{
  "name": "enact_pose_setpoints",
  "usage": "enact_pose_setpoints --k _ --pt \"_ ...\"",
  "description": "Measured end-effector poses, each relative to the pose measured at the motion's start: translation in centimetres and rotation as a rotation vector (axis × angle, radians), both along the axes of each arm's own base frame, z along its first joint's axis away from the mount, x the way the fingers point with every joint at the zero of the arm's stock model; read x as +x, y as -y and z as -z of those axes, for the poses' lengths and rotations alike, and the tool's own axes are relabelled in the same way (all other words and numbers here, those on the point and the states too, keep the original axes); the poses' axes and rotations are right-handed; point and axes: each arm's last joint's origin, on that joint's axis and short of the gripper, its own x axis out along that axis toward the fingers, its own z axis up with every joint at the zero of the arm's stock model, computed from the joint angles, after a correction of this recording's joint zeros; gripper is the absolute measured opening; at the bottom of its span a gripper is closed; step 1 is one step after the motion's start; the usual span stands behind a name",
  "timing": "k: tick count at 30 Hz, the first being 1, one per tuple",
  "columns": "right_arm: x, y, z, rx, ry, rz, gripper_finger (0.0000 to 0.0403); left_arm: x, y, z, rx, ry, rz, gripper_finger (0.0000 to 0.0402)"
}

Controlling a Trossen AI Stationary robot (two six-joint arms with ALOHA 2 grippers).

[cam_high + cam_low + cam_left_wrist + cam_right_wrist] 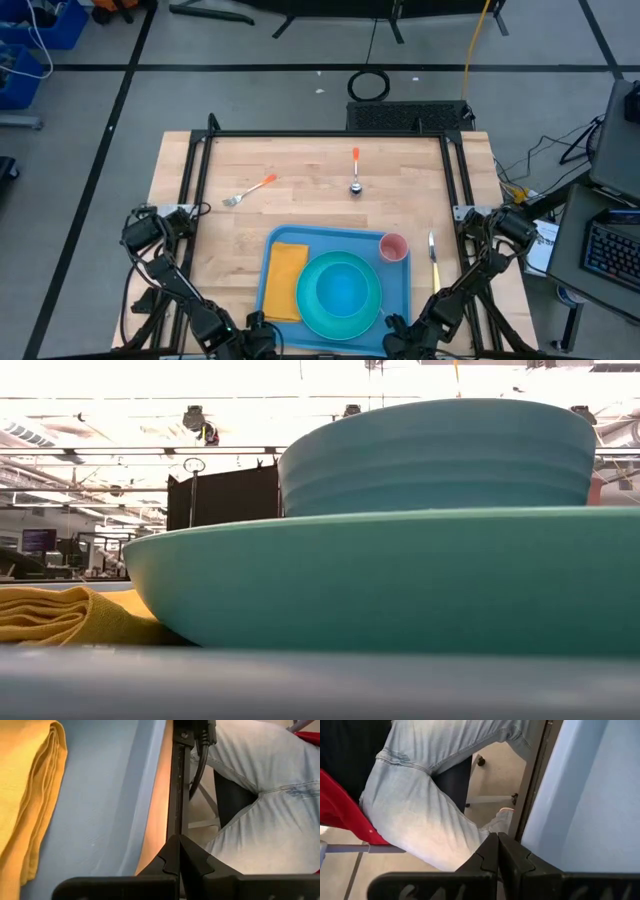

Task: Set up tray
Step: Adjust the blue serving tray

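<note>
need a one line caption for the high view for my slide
Blue tray holding a yellow napkin, teal plate with bowl and pink cup; fork, spoon and knife on the table.
</note>
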Motion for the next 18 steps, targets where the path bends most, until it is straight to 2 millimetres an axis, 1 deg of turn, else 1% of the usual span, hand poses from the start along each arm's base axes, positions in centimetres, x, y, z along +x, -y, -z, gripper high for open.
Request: enact_pose_setpoints --k 18 --pt "-0.04 0.45 0.31 -0.078 0.017 0.03 0.0 0.21 -0.36 0.16 0.018 -0.001 -0.011 0.0"
